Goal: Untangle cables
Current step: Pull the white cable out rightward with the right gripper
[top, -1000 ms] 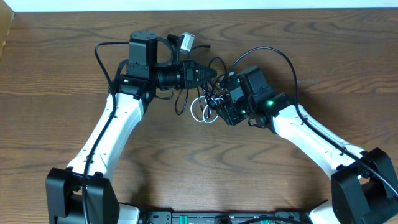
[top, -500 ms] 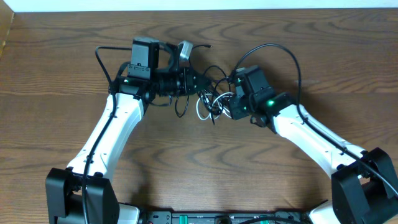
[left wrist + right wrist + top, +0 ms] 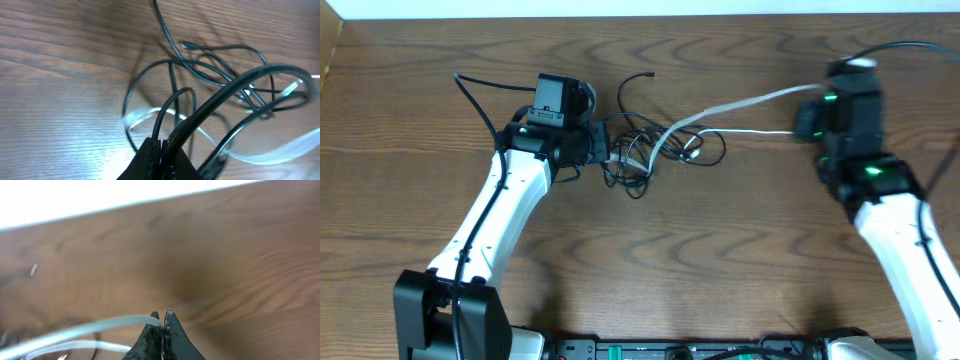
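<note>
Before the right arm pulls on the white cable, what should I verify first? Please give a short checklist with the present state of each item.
1. Right gripper shut on the white cable: ok.
2. Left gripper shut on a black cable, anchoring the tangle: ok.
3. White cable free of the tangle: not ok, it runs into it.
4. Only one white strand under pull: not ok, two strands run toward the right gripper.
5. Plug ends of the white cable located: cannot tell.
</note>
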`<state>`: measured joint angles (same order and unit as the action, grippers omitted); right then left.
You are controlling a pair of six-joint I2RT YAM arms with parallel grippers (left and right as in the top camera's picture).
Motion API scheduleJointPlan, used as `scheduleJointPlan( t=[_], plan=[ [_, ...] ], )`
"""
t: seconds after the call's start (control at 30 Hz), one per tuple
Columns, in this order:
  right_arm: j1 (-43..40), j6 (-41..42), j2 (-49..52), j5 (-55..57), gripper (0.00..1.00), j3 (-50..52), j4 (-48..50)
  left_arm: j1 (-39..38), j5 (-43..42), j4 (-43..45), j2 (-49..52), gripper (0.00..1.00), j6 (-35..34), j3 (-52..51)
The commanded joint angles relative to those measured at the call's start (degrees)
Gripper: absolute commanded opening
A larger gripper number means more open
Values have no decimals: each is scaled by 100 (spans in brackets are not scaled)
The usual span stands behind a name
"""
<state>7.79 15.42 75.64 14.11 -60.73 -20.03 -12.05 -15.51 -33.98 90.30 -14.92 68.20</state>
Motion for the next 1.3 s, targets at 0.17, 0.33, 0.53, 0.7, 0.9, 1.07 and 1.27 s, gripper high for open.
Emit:
scheduleJointPlan(
  t=[0.17,0.33,0.53,0.7,0.9,1.07,1.27],
  plan=[
    [-1388,83,-468,227,1,-46,483,208,892,-26,-9,8,24,33],
    [-1808,90,-422,225,1,-46,262,245,868,-26,-9,8,-37,33],
    [-2114,197,-358,1141,1,-46,181,267,890,-26,-9,8,-85,33],
    [-2216,195,-319,474,1,-44,-2,262,833,-24,-9,7,-170,33],
    [-2273,1036,-118,1458,1,-44,-636,262,1158,-28,-9,7,-385,33],
    [-2522,1523,48,1641,1,-44,-861,262,1207,-57,-9,7,-382,33],
    [-3062,1799,68,1346,1,-46,-691,260,1563,-170,-9,7,-686,33]
  ],
)
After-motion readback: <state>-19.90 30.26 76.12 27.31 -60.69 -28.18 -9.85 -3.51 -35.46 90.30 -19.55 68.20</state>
